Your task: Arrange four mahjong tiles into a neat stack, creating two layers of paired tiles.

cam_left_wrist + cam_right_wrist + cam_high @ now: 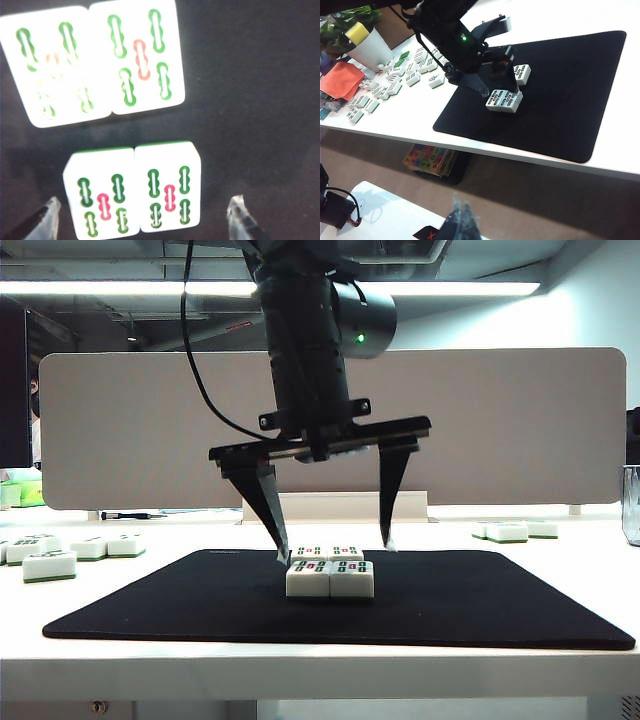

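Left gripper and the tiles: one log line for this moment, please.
left gripper: open over tiles | four mahjong tiles: two pairs on mat, unstacked | right gripper: away

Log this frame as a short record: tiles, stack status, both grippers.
tiles: four mahjong tiles face up on black mat, as two side-by-side pairs with a gap between
stack: not built, single layer
left gripper: open, over the tiles, holding nothing
right gripper: far from the mat, closed, empty

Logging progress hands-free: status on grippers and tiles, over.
Left gripper open above the mat, holding nothing. Right gripper parked off the table, closed, empty. White green-backed mahjong tiles: two pairs lying flat on black mat, unstacked. Nothing in the way.
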